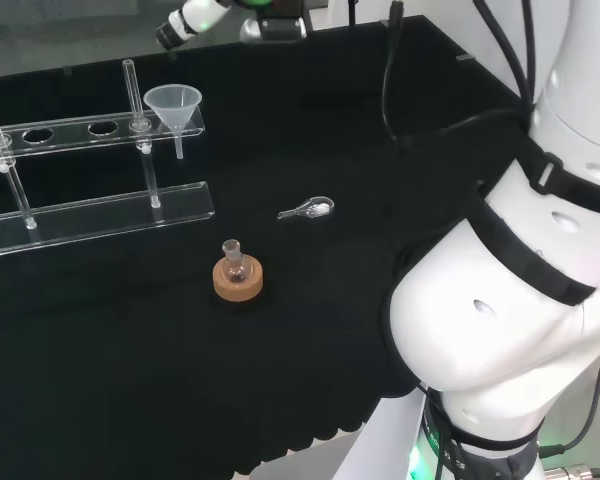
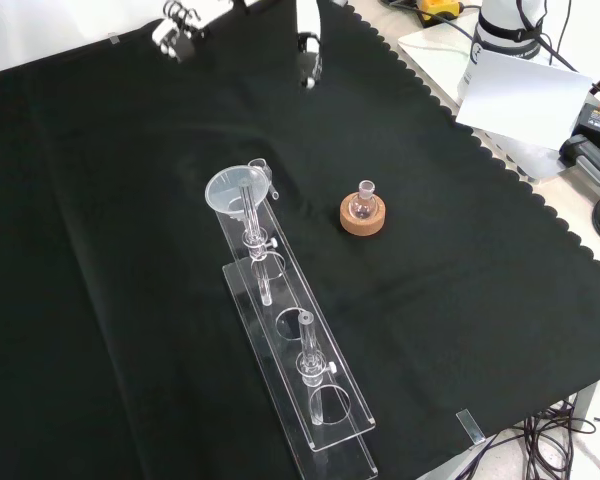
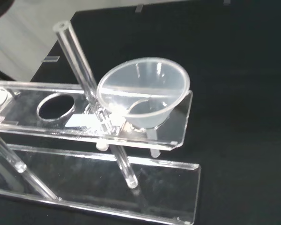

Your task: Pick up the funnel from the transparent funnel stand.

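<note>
Black cloth bears the stand with the funnel seated.

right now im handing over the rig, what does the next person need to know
Hand: above the table, fingers not visible, so whether it is open or closed cannot be told.
Funnel: seated in the end hole of the transparent funnel stand, spout hanging below the upper shelf.
Small flask on its cork ring stands apart on the cloth, near a small clear spoon.
Done: nothing yet, funnel untouched.
Left: reach, grasp and lift the funnel.
</note>
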You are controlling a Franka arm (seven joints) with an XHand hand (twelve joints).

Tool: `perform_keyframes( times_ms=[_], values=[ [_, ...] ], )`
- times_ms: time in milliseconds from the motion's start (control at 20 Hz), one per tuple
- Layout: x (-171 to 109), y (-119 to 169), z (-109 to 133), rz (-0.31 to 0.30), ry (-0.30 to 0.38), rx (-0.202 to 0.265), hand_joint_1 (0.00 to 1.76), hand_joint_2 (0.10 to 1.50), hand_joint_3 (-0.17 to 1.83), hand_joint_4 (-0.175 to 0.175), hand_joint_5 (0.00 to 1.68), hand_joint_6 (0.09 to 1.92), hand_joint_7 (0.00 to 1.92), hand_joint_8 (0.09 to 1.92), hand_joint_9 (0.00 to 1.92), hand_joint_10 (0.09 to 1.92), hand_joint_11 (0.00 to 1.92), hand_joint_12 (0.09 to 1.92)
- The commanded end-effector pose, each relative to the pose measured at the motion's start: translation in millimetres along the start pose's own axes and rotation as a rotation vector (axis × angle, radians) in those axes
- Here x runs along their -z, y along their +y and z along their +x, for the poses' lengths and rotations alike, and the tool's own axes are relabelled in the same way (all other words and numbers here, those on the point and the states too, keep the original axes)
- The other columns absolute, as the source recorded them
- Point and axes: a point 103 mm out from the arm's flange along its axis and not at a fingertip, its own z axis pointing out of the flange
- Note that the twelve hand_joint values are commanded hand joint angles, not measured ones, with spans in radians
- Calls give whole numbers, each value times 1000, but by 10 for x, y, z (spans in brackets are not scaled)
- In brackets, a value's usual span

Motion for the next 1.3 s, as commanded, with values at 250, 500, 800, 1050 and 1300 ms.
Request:
perform_keyframes(
  times_ms=[250, 500, 800, 1050, 1300],
  values=[
    [-334, 422, 272, 43, 12, 45, 642, 621, 21, -15, 0, 87, 0, 87, 0, 87, 5, 87],
    [-482, 541, 336, 58, 10, 41, 680, 639, 29, -21, 0, 87, 0, 87, 0, 87, 10, 87],
    [-699, 632, 255, 98, 42, 34, 684, 642, 29, -24, 0, 87, 0, 87, 0, 87, 14, 87],
    [-822, 666, 217, 137, 28, 42, 679, 651, 32, -26, 0, 87, 0, 87, 0, 87, 15, 87],
    [-898, 717, 341, 175, 3, 19, 664, 653, 32, -29, 0, 87, 0, 87, 0, 87, 19, 87]
  ],
)
